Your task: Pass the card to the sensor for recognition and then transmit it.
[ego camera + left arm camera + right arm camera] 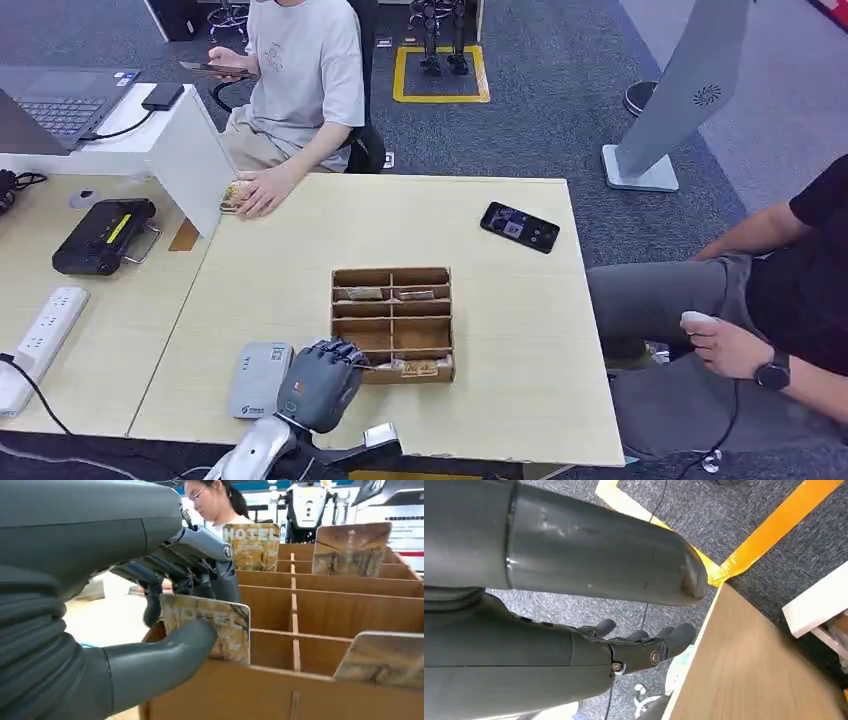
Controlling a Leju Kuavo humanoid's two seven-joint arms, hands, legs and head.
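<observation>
At the near left corner of the wooden divider box (pixel 392 320), left hand (pixel 318 383) reaching in, palm down; thumb and dark fingers (pixel 150 587) pinching a hotel card (pixel 215 627) standing in the front compartment; sensor (pixel 258 378) just beside; right hand (pixel 644 642) hanging off the table edge, fingers loosely apart, holding nothing.

The pale wooden table (pixel 300 250) looks smooth and matt. On it stands a brown wooden divider box (pixel 392 322) with dull, raw-cut walls. The marbled brown hotel card (pixel 210 625) has a slight sheen, like laminated plastic. The dark grey left hand (pixel 150 605) is smooth moulded plastic with a ribbed rubbery cover; the grey plastic sensor (pixel 259 378) is matt.
</observation>
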